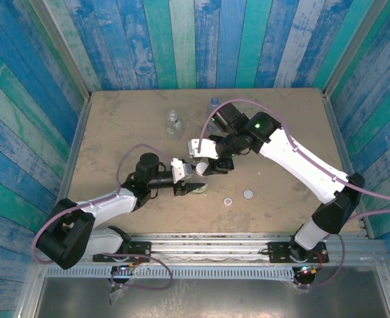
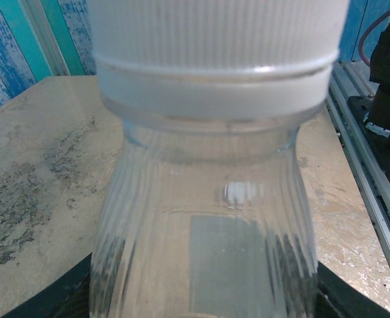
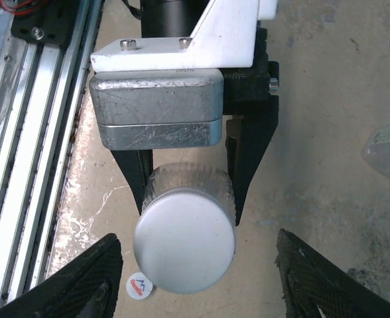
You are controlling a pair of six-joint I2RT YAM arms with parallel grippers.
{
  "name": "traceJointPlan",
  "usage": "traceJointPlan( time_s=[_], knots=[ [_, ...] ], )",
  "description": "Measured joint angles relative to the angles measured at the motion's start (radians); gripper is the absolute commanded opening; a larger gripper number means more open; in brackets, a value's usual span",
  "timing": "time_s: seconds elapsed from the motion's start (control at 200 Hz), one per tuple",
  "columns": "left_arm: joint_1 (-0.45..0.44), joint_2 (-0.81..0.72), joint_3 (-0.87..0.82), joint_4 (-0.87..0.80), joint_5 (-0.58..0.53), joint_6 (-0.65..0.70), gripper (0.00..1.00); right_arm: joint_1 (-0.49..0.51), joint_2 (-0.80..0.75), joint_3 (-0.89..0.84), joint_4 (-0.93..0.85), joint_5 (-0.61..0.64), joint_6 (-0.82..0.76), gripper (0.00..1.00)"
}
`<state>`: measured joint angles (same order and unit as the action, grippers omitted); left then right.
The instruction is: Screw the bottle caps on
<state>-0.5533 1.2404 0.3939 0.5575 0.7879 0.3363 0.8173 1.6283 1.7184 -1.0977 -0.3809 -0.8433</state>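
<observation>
At the middle of the table [image 1: 115, 139], top view, the left gripper [image 1: 191, 183] pinches the plain clear bottle [image 1: 199, 177]. Its white cap [image 1: 201, 169] sits under the right gripper [image 1: 207, 163]. At 4 o'clock lie a marked cap [image 1: 228, 201] and a grey cap [image 1: 249, 194]. In the left wrist view, fine ribs ring the cap and the plastic bottle is fluted. In the right wrist view, the right gripper's fingers [image 3: 82, 278] spread wide of the smooth cap top. The red-blue mark is too small to read.

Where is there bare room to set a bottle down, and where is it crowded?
The table is bare at its far left, left of the clear bottle, and at its far right, beyond the right arm. Crowded: the middle, where the left tool grips the capped bottle facing the open right tool, with a marked cap and a grey cap beside.
</observation>
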Motion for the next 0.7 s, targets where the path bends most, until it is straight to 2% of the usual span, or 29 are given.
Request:
traceJointPlan(
  time_s=[0.441,0.696],
  knots=[
    [0.0,0.0,0.0,-0.006,0.0,0.0,0.5,0.0,0.07,0.068,-0.092,-0.031,-0.029,0.49],
    [0.0,0.0,0.0,-0.011,0.0,-0.004,0.5,-0.001,0.082,0.08,-0.107,-0.031,-0.024,0.33]
  ],
)
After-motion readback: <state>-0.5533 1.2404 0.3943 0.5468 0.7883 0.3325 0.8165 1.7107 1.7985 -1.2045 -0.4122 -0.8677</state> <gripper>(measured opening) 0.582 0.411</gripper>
